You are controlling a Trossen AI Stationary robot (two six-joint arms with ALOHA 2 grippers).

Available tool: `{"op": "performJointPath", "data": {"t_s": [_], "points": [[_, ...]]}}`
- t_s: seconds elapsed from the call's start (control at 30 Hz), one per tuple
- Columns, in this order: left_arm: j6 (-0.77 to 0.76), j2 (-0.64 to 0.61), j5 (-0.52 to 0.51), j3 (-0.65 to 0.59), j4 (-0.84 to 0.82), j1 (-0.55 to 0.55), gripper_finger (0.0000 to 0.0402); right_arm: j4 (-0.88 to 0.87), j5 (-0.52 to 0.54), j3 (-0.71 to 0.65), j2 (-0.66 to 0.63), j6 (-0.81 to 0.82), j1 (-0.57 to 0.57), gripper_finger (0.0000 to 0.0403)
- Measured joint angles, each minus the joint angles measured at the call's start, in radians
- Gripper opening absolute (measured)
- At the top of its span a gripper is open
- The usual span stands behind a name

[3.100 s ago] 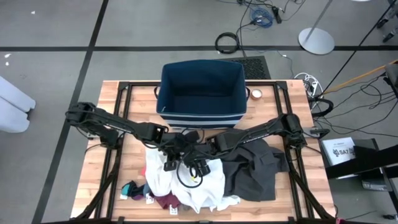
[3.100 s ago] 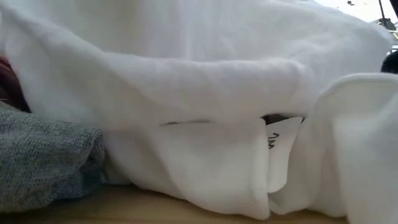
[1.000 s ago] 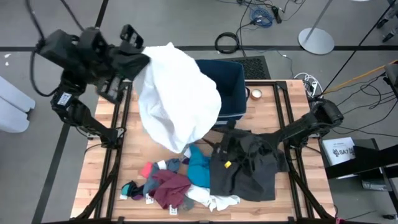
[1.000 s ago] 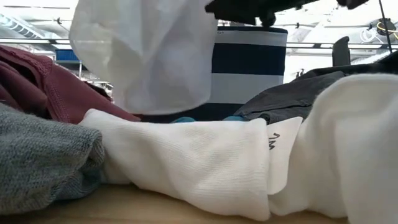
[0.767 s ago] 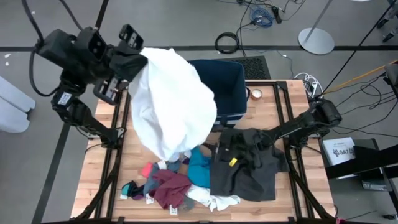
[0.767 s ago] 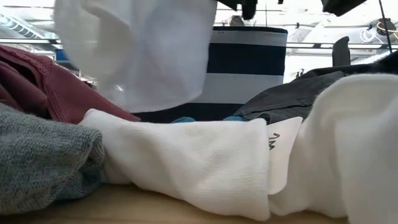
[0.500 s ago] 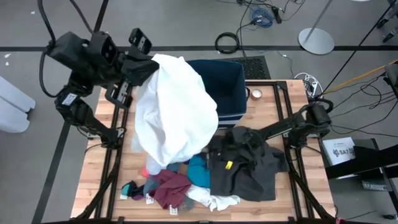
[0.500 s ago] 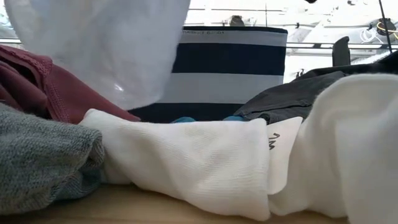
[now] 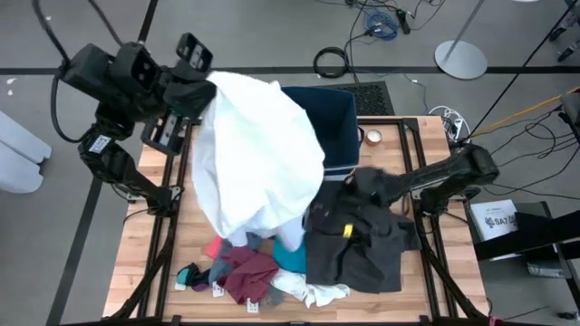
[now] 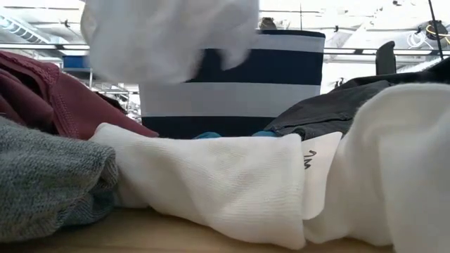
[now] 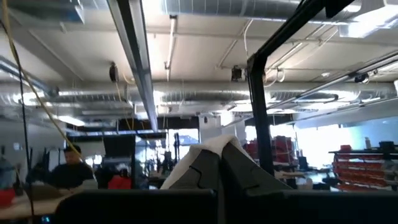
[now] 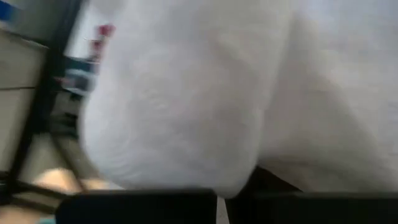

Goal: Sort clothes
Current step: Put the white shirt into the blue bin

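**White garment airborne, swinging toward bin**

The large white garment [image 9: 258, 163] hangs from your left gripper [image 9: 207, 89], raised high over the bench's [image 9: 186, 204] left-rear corner. The fingers are pinched on a fold of it, visible in the left wrist view [image 11: 214, 163]. Since a second ago the cloth has swung bin-ward and its lower hem has risen; the low view shows more of the striped navy bin [image 10: 264, 77]. Likely mid-transfer, not yet over the opening.

The right gripper [image 9: 362, 184] has moved in to the hanging white garment. Its fingers are shut; white cloth fills its wrist view.

Maroon piece [image 9: 245, 272], teal piece [image 9: 288, 256] and socks [image 9: 195, 274] remain unsorted at the bench's front.
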Motion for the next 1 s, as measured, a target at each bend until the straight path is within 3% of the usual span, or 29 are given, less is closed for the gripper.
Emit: {"op": "performJointPath", "data": {"t_s": [0.13, 0.23, 0.37, 0.5, 0.7, 1.0], "points": [[0.105, 0.001, -0.004, 0.0, 0.085, 0.021, 0.0, 0.006, 0.062, -0.002, -0.092, -0.099, -0.07, 0.0], [0.163, 0.007, -0.02, 0.0, 0.156, 0.054, 0.0, 0.111, 0.059, -0.001, -0.138, -0.145, -0.148, 0.0], [0.198, 0.026, -0.033, 0.0, 0.262, 0.116, 0.0, 0.255, -0.015, 0.008, -0.162, -0.193, -0.275, 0.0], [0.194, 0.05, -0.033, 0.0, 0.339, 0.2, 0.0, 0.258, -0.111, 0.114, -0.138, -0.19, -0.404, 0.0], [0.191, 0.076, -0.033, 0.0, 0.361, 0.338, 0.0, 0.108, -0.217, 0.384, 0.004, -0.136, -0.557, 0.0], [0.109, 0.077, 0.031, 0.0, 0.352, 0.529, 0.0, -0.392, -0.247, 0.816, 0.229, -0.109, -0.727, 0.0]]}}
